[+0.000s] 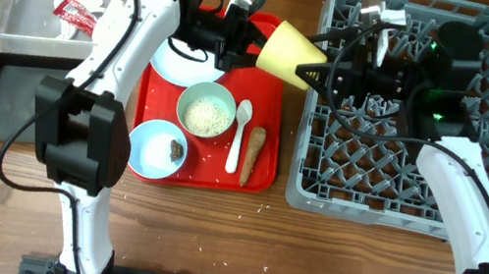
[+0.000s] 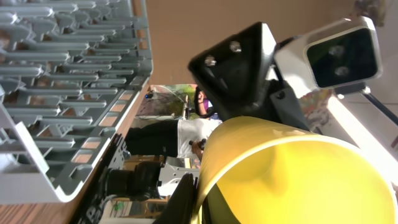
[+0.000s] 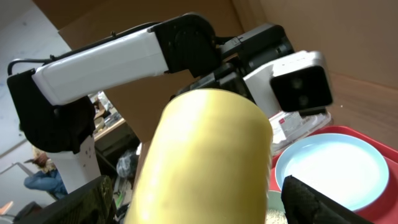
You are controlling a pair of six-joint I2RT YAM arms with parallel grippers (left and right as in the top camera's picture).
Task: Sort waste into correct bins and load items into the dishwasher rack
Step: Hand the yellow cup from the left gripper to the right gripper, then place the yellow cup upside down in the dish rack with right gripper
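Overhead: my left jaws grip the yellow cup point(image 1: 288, 53), midair between both jaws and short of the dishwasher rack point(image 1: 359, 166). The bowls point(image 1: 207, 111), spoon point(image 1: 239, 131) and plate point(image 1: 182, 62) are not yet loaded.
Left wrist: my jaws are shut on the cup's thin rim.
Right wrist: the right jaws are spread astride it, apparently not touching.

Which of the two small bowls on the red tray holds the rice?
The pale green bowl, beside the white spoon, is full of rice; the pale blue bowl holds a dark brown lump instead.
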